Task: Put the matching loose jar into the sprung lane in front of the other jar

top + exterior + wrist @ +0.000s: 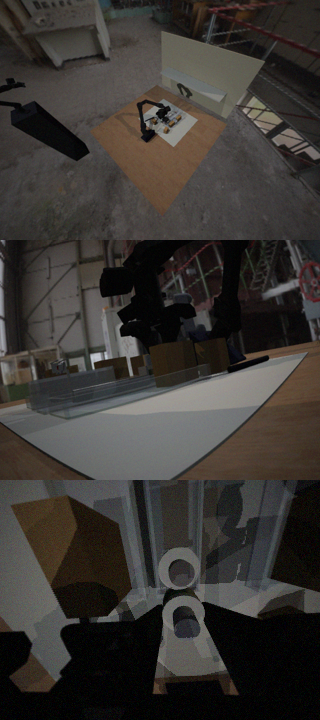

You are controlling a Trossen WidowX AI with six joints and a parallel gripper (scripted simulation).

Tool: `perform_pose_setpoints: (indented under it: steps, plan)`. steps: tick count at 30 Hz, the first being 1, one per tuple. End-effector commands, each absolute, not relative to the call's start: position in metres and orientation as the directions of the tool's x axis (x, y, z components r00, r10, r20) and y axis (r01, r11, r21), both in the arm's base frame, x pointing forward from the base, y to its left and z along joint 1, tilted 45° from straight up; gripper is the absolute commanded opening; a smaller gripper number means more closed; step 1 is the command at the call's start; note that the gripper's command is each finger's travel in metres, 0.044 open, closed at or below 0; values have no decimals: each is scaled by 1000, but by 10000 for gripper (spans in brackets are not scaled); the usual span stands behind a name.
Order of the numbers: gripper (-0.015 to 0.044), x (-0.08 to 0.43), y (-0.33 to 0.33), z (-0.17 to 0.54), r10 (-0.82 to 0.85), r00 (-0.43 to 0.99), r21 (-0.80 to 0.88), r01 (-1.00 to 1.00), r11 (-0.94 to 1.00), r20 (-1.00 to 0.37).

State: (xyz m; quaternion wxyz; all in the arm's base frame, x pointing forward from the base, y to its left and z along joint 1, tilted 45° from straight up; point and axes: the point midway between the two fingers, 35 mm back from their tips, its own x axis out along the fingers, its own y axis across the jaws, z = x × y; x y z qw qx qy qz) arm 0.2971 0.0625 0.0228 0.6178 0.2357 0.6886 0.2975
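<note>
Gripper (183, 652) clamped on loose jar (183, 617), centre of wrist frame, just below lane jar (180, 570) at sprung lane (172, 535) mouth. My worry: off-centre push catches lane wall, jar twists in grip, pusher snaps forward.

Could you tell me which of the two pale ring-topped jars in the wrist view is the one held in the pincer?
The nearer pale ring-topped jar, lower in the wrist view, sits between the dark fingers of the pincer. The other jar stands beyond it in the clear lane, untouched by the fingers.
</note>
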Motion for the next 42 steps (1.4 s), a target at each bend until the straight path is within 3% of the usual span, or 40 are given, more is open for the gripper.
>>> perform_pose_setpoints:
  steps: [1, 42]
  plan:
    - [0, 307, 63, 24, 696, -106, 703, -54, 709, -710]
    - [0, 324, 63, 25, 696, -106, 703, -55, 709, -710]
